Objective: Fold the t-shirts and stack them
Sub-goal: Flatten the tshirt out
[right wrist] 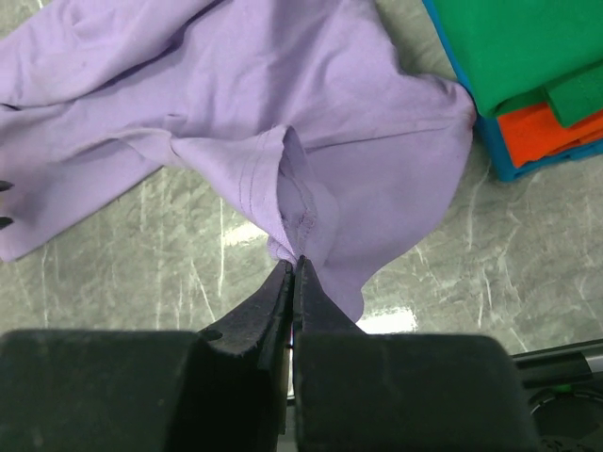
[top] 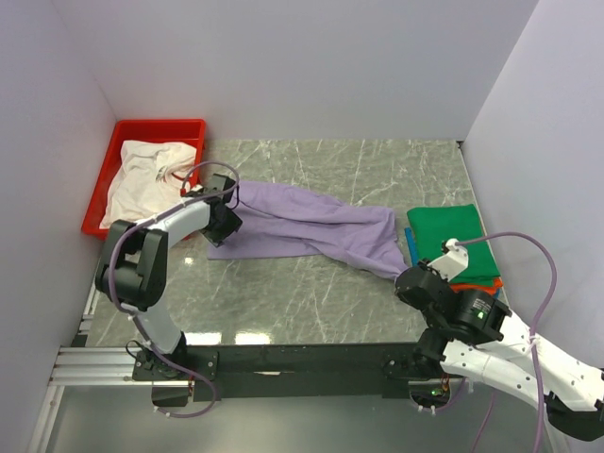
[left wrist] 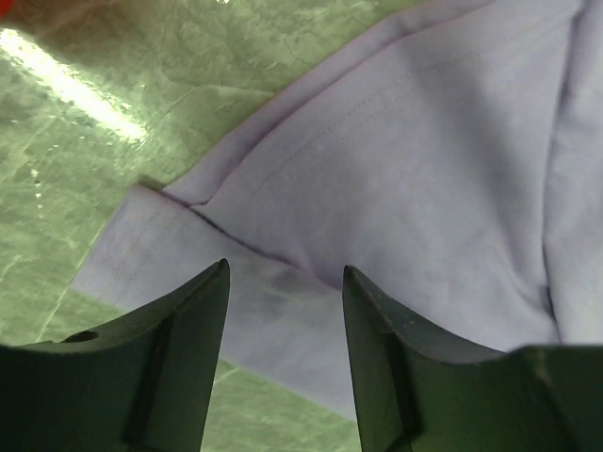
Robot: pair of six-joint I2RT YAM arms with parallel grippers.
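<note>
Top view: the fingertips of the left gripper [top: 226,222] are hidden under its own black wrist, left of centre. Right wrist view: the folded green cloth t-shirt [right wrist: 509,47], folded orange cloth t-shirt [right wrist: 542,127] and folded blue cloth t-shirt [right wrist: 504,160] get chopped by the upper right edge, and the pale lavender-purple cloth t-shirt [right wrist: 283,94] is cut off at top and left. Left wrist view: the red plastic tray [left wrist: 6,5] is only seen as a blurred sliver, upper left corner.
</note>
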